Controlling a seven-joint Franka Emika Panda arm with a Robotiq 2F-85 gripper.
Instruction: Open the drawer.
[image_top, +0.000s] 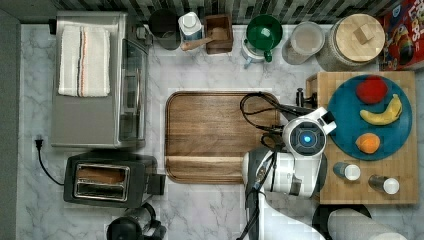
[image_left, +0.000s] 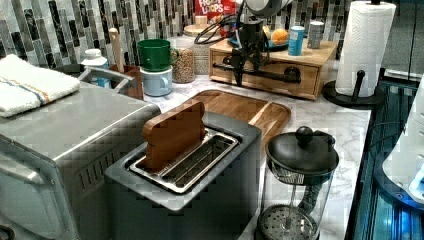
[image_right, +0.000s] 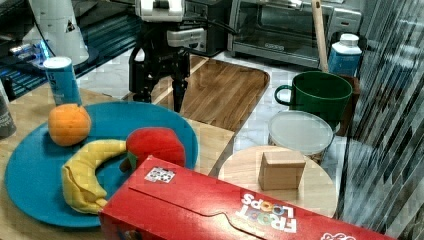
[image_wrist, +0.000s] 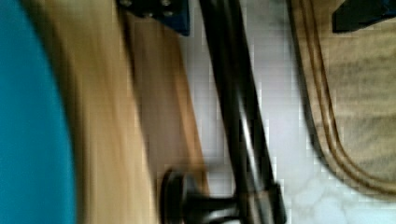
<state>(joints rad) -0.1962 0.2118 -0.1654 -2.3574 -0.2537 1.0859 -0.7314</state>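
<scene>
The drawer (image_left: 270, 86) is the light wood front of a low bamboo box, with a long black bar handle (image_left: 275, 76) across it. In the left view its front looks flush with the box. My gripper (image_left: 248, 70) points down at the handle and is open. In the wrist view the bar (image_wrist: 238, 107) runs between the two fingertips (image_wrist: 156, 11), with light wood (image_wrist: 159, 116) on one side. In the right view the gripper (image_right: 160, 92) hangs just past the box's edge, over the counter. The arm's wrist (image_top: 305, 137) covers the handle in the top view.
A blue plate (image_top: 345, 130) with fruit and two shakers sit on the box. A walnut tray (image_top: 215, 135) lies on the marble counter just in front of the drawer. A paper towel roll (image_left: 367, 45) stands beside the box. A toaster (image_top: 107, 180) and toaster oven (image_top: 95, 80) stand beyond the tray.
</scene>
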